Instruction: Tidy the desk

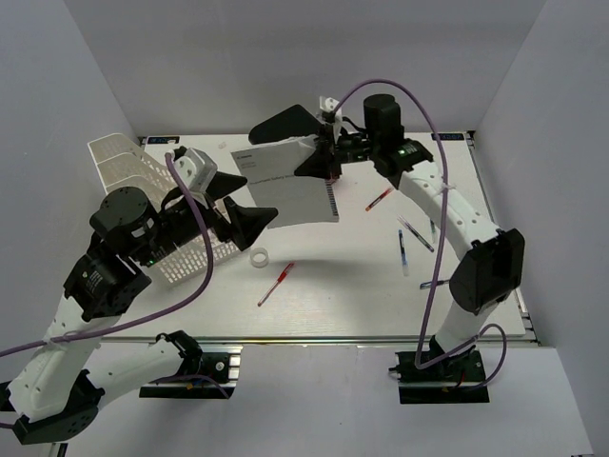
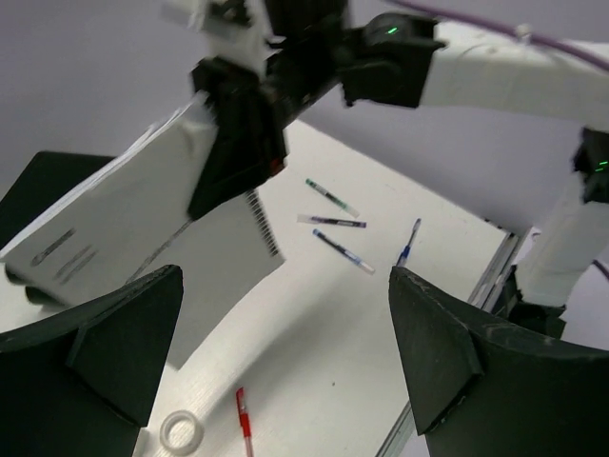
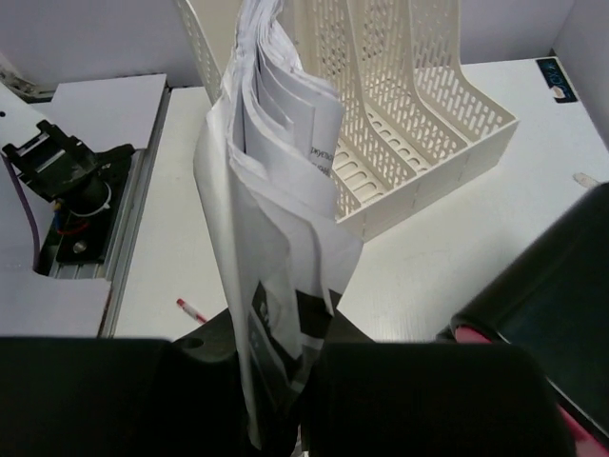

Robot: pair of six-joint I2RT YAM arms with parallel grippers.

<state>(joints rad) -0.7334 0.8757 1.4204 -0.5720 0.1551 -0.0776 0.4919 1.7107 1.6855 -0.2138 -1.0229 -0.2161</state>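
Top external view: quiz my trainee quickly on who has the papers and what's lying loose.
1. True or false: the left gripper is clamped on the paper stack.
2. What lies nearest the tape ring? A red pen, B stapler, C scissors.
3. How many red pens lie on the desk?
Key: 1 false, the right gripper holds it; 2 A; 3 two.

Left hand (image 2: 284, 274) agape beside clamped papers (image 2: 114, 238)
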